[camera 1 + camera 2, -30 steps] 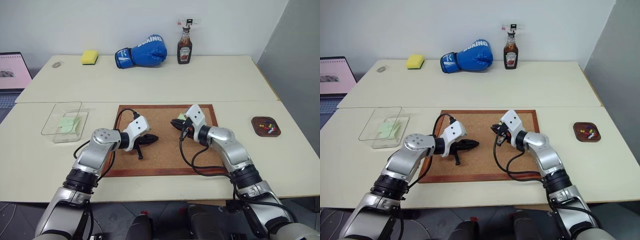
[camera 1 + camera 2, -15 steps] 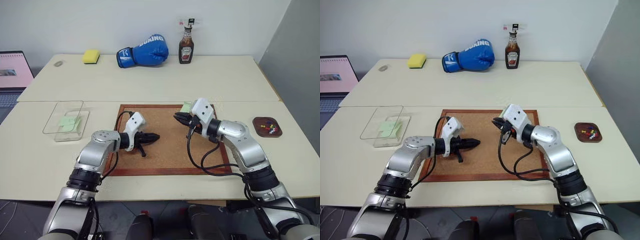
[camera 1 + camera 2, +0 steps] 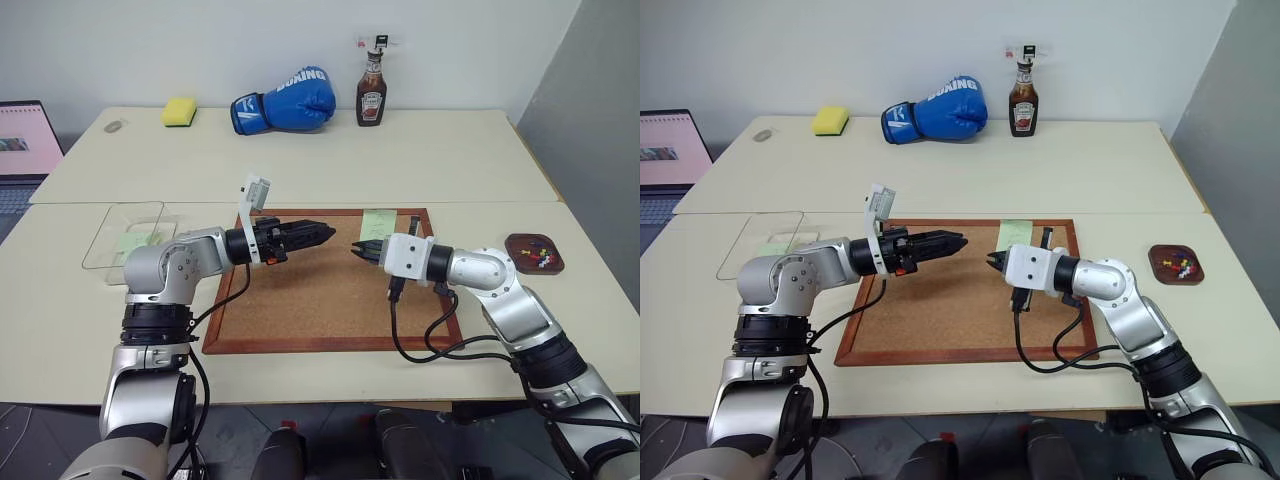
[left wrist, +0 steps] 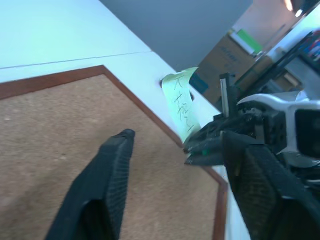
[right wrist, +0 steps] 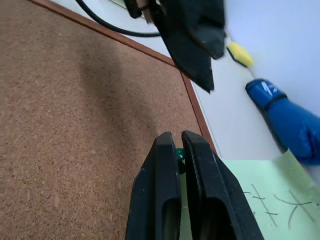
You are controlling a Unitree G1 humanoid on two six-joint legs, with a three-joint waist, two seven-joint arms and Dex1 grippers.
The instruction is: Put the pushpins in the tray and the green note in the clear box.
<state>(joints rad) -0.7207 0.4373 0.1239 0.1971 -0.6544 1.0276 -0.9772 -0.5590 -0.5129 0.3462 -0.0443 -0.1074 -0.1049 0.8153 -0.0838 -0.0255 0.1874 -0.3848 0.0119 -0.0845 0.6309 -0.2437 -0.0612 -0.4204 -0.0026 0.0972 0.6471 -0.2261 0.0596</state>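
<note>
A pale green note [image 3: 378, 222] with handwriting is held up off the far right part of the corkboard [image 3: 300, 300] by my right gripper. My right gripper [image 3: 356, 250] hovers, pointing left, shut on a tiny green pushpin [image 5: 179, 153]. My left gripper [image 3: 328, 233] is held level above the board, pointing right at the right gripper's tips a short gap away. In the left wrist view its fingers [image 4: 107, 185] stand open and hold nothing. The brown tray [image 3: 520, 262] at the right holds several pushpins [image 3: 538, 257]. The clear box [image 3: 110, 215] at the left has a green slip [image 3: 131, 243] inside.
A yellow sponge [image 3: 179, 112], a blue boxing glove [image 3: 283, 100] and a sauce bottle [image 3: 371, 92] stand along the far table edge. A laptop [image 3: 25, 140] sits at the far left. Black cables hang from both wrists over the corkboard.
My left gripper has risen off the corkboard, rolled and opened. My right gripper has drawn back and turned level, lifting the green note off the board.
</note>
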